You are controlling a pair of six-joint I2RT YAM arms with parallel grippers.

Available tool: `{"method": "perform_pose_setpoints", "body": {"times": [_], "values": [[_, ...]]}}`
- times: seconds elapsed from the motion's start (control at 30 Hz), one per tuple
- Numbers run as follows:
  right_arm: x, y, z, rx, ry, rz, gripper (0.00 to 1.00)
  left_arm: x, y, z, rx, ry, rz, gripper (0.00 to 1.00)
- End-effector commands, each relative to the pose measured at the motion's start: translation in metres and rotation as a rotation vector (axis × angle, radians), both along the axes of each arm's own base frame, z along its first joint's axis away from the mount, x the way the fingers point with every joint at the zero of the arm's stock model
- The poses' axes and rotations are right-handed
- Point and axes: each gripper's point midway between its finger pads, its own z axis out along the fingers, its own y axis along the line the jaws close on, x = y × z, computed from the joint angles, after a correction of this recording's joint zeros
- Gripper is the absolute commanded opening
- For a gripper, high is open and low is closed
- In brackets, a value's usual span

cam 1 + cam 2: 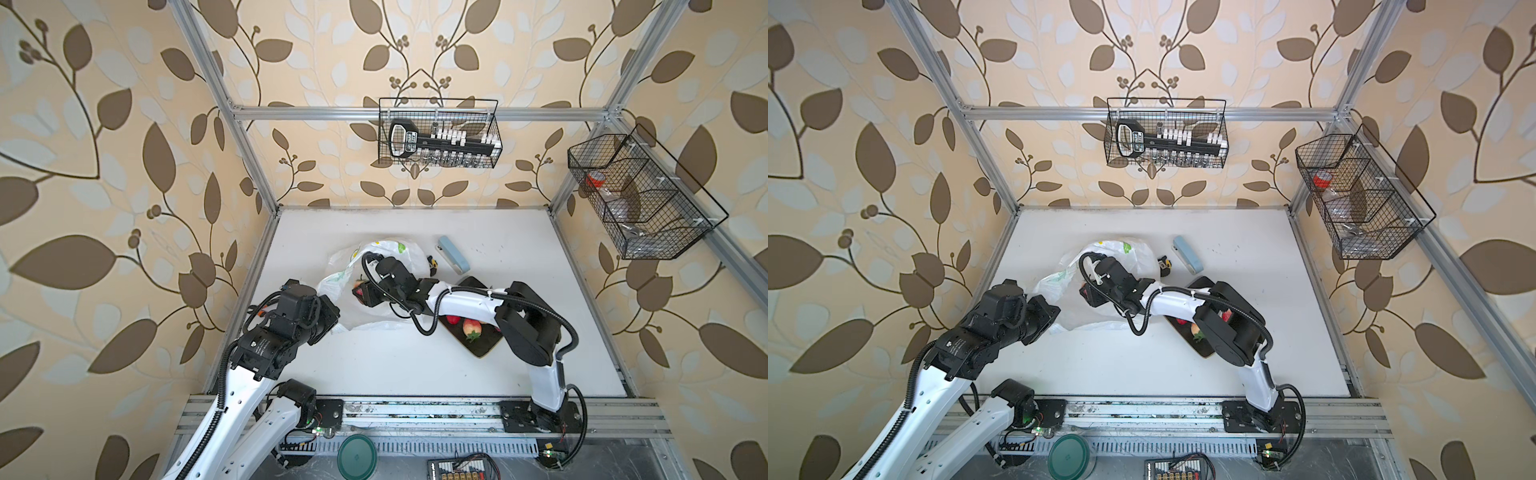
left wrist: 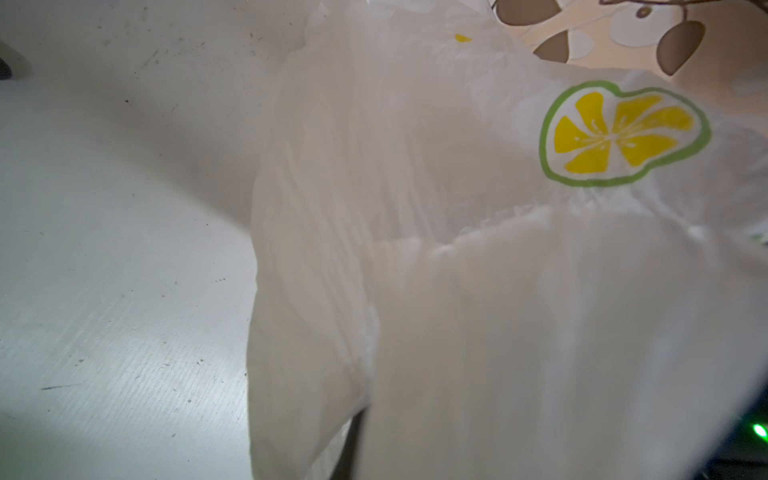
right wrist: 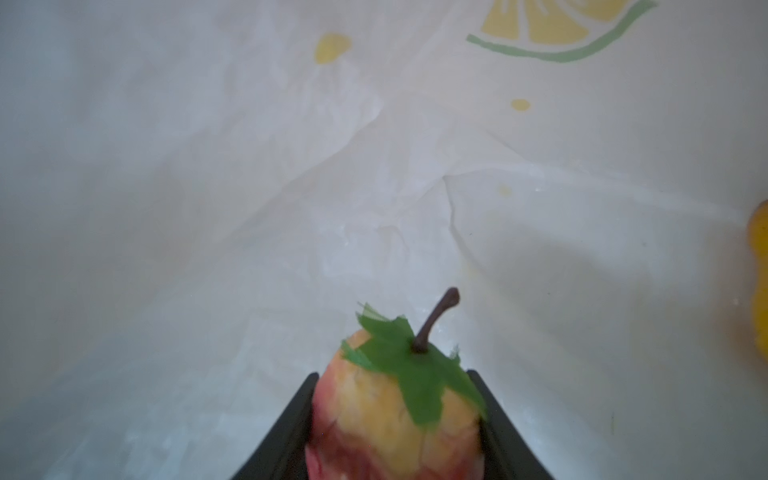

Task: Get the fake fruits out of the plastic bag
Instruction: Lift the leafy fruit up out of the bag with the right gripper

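Two black fingers of the right gripper (image 3: 392, 376) clamp the yellow-red pear (image 3: 395, 415), stem pointing outward, inside the plastic bag (image 1: 343, 266) at mid-frame in both top views. A yellow fruit, probably the lemon (image 3: 758, 274), shows at the right edge of the right wrist view. The left gripper (image 1: 332, 323), closed, seems to pinch the bag's lower-left rim. A strawberry (image 1: 453, 319) lies on the dark board (image 1: 484, 347), right of centre.

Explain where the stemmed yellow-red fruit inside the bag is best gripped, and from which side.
Grip the stemmed fruit across its rounded body, below the leaf, coming from its base end, as the right gripper does inside the plastic bag. The body probably gives the fingers two opposite faces; the thin stem, pointing away, would likely slip or bend.
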Motion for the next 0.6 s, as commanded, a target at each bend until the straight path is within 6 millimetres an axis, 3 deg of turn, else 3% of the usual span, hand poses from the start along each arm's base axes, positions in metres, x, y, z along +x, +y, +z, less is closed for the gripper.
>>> {"method": "perform_pose_setpoints", "body": {"times": [0.0,0.23,0.37,0.47,0.57], "values": [[-0.035,-0.004,0.021,-0.011,-0.027,0.185,0.39,0.007,0.006,0.001,0.014,-0.023,0.051,0.00],[-0.082,-0.030,0.059,0.010,-0.066,0.360,0.39,0.010,0.006,-0.004,0.017,-0.012,0.062,0.00],[-0.102,-0.056,0.075,0.006,-0.086,0.377,0.40,0.012,0.005,-0.005,0.018,-0.006,0.060,0.00],[-0.106,-0.083,0.082,-0.017,-0.116,0.307,0.40,0.013,0.005,-0.006,0.021,-0.002,0.059,0.00],[-0.096,-0.124,0.079,-0.067,-0.129,0.137,0.40,0.013,0.005,-0.009,0.024,0.005,0.057,0.00]]}}
